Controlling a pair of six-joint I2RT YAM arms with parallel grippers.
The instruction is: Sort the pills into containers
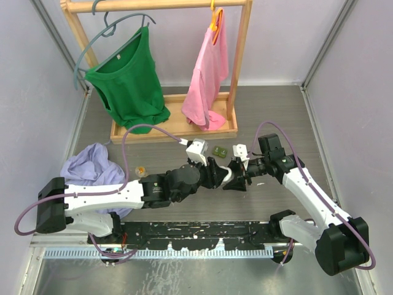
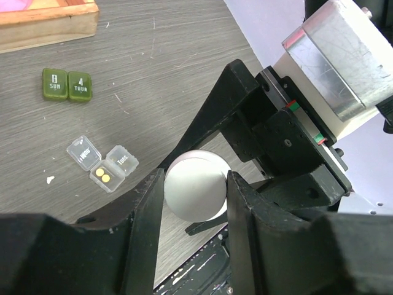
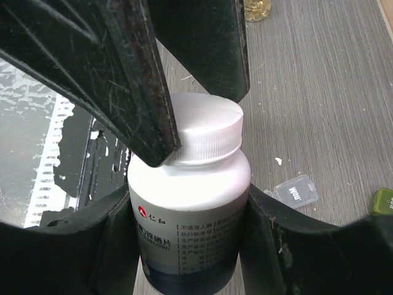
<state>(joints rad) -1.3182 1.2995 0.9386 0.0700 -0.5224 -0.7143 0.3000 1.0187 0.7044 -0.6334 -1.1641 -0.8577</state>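
Grey tabletop [image 2: 172, 74], green pill box [image 2: 67, 85] between rack base [image 2: 49, 24] and clear box [image 2: 101, 161]

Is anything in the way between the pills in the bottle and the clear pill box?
Yes: the white cap is on the bottle, which the right gripper holds. The left gripper has a finger against each side of the cap. The clear pill box lies with one lid open; nothing visible covers it.

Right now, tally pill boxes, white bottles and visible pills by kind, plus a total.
2 pill boxes: dark green box, clear box
1 white pill bottle
2 yellow pills, in the clear box
Total: 5
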